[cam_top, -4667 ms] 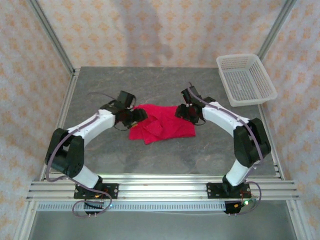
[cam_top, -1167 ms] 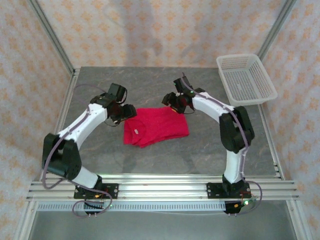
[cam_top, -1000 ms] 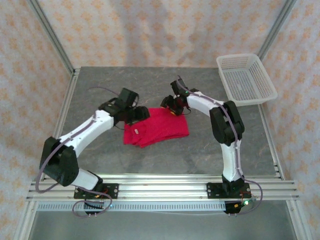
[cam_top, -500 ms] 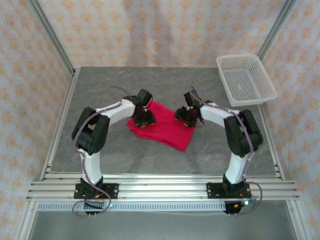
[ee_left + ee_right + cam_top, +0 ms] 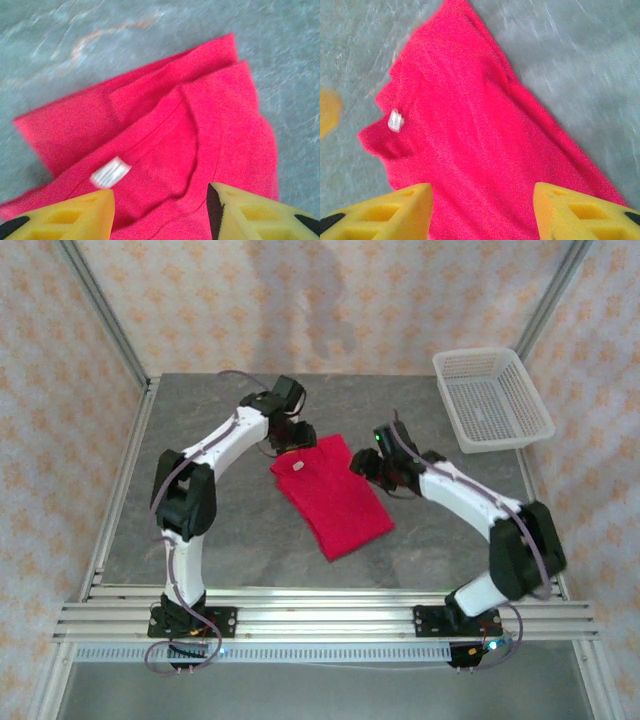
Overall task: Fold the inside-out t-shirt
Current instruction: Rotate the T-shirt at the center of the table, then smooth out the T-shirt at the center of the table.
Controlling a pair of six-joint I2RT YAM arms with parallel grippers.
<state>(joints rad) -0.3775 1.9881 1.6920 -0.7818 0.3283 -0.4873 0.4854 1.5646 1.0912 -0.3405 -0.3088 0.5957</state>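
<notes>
**Grippers poised over a half-folded shirt.** The left gripper (image 5: 160,212), its yellow fingers (image 5: 75,217) standing apart with nothing between them, hung over the collar of the inside-out t-shirt (image 5: 200,150), just beside the white tag (image 5: 110,173). The right gripper (image 5: 482,200) was likewise spread and empty, poised above the cloth farther from the tag (image 5: 395,120), toward the garment's right-hand edge.

Seen from overhead, the left gripper (image 5: 290,437) sat just beyond the tag (image 5: 296,466) on its far side. The right gripper (image 5: 373,466) sat to the tag's right, beside the shirt's edge. The shirt (image 5: 335,502) lay flat on the grey table (image 5: 220,530) as a long, narrow band. Its tag end pointed away from the arm bases, and the other end ran down and to the right of the tag. A white mesh basket (image 5: 492,398) stood well to the right of the tag, apart from the cloth.

The lengthwise folds looked done, and the likely job was to bring one end of the band over the other. To do that cleanly, each gripper would need to pinch a corner at the tag end and catch every layer. They would then lift only enough to clear the cloth and carry both corners evenly, to keep the band square and stop the layers under the tag from sliding out.
</notes>
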